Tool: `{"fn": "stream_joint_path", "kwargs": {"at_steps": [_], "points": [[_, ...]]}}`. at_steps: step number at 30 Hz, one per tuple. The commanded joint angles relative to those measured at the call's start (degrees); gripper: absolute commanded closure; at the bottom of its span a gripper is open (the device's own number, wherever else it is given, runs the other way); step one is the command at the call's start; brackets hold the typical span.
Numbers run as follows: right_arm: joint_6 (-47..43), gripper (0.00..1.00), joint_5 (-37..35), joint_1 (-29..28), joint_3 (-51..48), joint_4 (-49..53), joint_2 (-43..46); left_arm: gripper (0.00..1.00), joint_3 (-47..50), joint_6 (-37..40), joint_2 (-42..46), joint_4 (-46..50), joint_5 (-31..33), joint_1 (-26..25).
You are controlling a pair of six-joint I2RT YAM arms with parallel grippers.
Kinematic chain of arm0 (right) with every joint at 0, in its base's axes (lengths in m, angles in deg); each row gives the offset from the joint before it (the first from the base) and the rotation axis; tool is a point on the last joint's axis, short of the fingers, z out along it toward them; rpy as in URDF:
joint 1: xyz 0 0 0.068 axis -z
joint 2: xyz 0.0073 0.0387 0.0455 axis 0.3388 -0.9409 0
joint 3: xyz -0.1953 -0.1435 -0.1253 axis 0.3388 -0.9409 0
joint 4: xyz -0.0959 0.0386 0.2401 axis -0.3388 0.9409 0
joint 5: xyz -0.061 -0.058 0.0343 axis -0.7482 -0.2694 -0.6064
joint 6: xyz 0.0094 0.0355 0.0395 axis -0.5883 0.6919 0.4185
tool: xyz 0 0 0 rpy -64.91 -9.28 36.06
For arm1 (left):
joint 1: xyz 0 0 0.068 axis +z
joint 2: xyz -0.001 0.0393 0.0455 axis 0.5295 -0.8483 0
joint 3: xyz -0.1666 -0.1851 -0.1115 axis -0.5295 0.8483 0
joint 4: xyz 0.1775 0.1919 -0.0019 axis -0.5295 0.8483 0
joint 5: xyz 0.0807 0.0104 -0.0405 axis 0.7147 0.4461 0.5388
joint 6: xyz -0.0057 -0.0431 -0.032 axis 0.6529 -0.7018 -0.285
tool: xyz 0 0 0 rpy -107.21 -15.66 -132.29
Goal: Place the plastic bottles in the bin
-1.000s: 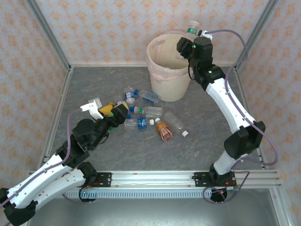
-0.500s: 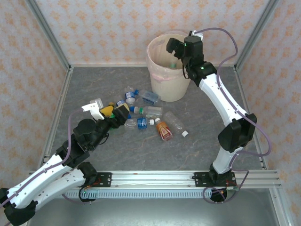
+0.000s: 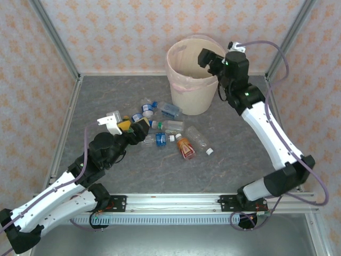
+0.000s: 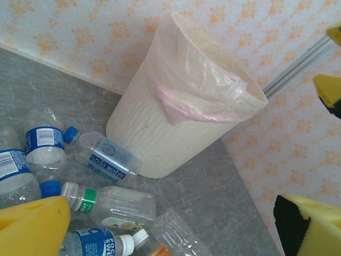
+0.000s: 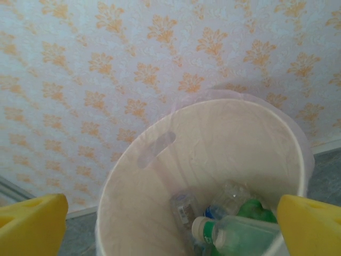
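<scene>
Pincer on the left is open wide with nothing in it. It hangs well above the table at the left side of the pile of bottles, and its wrist camera looks over them.

The bottles lie on their sides in a bunch in the middle of the table. Most are clear with blue labels or caps. One orange-red bottle lies a bit nearer, and a clear bottle with a white cap lies just beside it.

They look empty, so I think they are very light. The plastic is thin and will squash if it is squeezed hard. They are round and smooth, so they can roll away or slip. A good place to grab is across the middle of the body, with a soft squeeze.

The table is flat, grey and looks smooth.

Farther back stands the bin, tall and cream, with a pink liner at the rim. Some bottles are already at the bottom, one of them green. The right pincer is above the rim, open and empty.

Walls with orange flowers close in the back and sides.
</scene>
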Motion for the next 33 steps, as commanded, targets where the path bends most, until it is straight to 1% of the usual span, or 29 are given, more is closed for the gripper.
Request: {"fn": "stream_joint_path", "kwargs": {"at_steps": [1,8,13,17,19,23,26,30,33], "points": [[0.3,0.0,2.6,-0.9,-5.4,-1.5,4.9,0.01,1.2,-1.3,-0.5,0.5,1.5,-0.3],[0.5,0.0,6.6,-1.0,-20.3,-4.2,16.4,0.01,1.3,-1.7,-3.6,3.8,5.2,0.0],[0.6,0.0,8.8,-1.0,-29.1,-5.5,21.8,0.01,0.1,-2.4,-8.0,6.3,5.1,2.0],[1.3,0.0,11.5,-1.0,-36.1,-8.9,25.8,0.01,-1.4,-1.8,-12.0,7.7,1.6,6.5],[1.7,0.0,13.6,-1.0,-38.6,-9.7,27.0,0.01,-3.5,-0.5,-14.6,10.4,-0.2,9.4],[1.6,0.0,17.4,-1.0,-42.2,-9.9,29.1,0.01,-7.9,3.4,-20.0,16.3,-0.1,13.7],[1.7,0.0,18.4,-1.0,-44.9,-10.7,31.8,0.01,-9.6,7.9,-23.5,19.2,-0.5,16.9],[1.7,0.0,19.0,-1.1,-47.6,-11.0,35.7,0.01,-12.0,11.2,-28.9,23.3,-4.5,23.0],[1.7,0.0,19.6,-1.0,-48.9,-10.8,38.0,0.01,-12.7,13.8,-31.4,23.6,-5.2,25.6]]}}
